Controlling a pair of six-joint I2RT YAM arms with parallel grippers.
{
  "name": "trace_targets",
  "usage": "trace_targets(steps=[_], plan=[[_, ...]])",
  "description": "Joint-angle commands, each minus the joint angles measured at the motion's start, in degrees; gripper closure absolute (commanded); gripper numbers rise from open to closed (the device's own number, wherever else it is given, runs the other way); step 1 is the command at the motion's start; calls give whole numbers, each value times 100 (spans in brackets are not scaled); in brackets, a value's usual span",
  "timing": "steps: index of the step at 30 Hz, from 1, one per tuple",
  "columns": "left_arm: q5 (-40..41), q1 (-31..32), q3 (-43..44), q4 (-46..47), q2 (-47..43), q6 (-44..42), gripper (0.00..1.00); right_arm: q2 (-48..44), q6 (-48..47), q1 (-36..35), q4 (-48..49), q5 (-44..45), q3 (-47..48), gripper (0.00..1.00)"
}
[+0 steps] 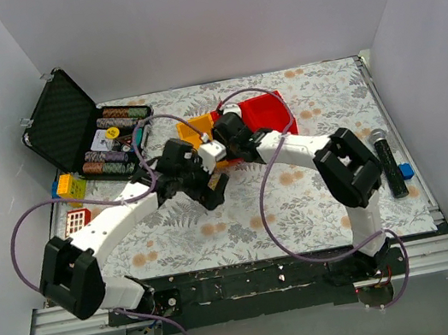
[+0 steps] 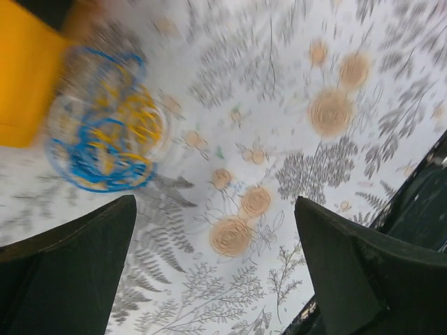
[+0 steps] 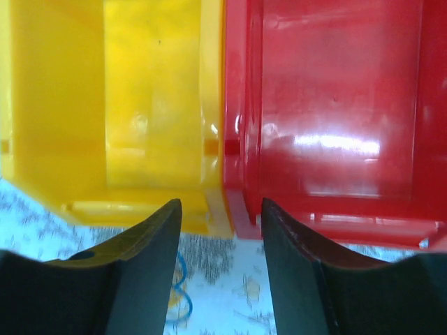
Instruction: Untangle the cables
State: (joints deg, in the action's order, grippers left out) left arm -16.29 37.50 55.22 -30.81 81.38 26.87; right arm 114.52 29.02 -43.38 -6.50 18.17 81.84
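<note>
We find the cables (image 2: pixel 105 132) balled beyond the left gripper (image 2: pixel 215 206), jaws released; right gripper (image 3: pixel 221 207) likewise spread, empty. Nothing untangled yet.

Cables (image 2: pixel 105 136) on table (image 2: pixel 279 105) beside left bin (image 2: pixel 24 70); right bin (image 3: pixel 335 105) touching it.

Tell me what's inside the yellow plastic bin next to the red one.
Only bare walls and floor show inside the yellow plastic bin; nothing lies in the visible part. The right claw covers some of its near lip.
</note>
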Motion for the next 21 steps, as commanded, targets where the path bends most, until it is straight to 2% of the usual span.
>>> trace_targets(steps=[1, 3, 6, 10, 15, 21], plan=[[-146, -671, 717, -338, -589, 99, 2, -1210, 219, -145, 201, -191, -711, 40], [20, -1041, 744, -242, -414, 134, 2, -1711, 210, -215, 499, -191, -1335, 34], [740, -1323, 814, -14, 165, 423, 2, -2371, 157, -451, 1009, -253, -2283, 32], [891, -1456, 911, 355, 728, 766, 2, -2724, -88, -979, 1449, -279, -2936, 27], [1111, -1464, 1359, 602, 1379, 1101, 2, -2382, -431, -1357, 1932, -209, -2973, 23], [1050, -1596, 1781, 655, 1732, 1232, 2, -1706, -774, -1393, 2311, 2, -2516, 22]])
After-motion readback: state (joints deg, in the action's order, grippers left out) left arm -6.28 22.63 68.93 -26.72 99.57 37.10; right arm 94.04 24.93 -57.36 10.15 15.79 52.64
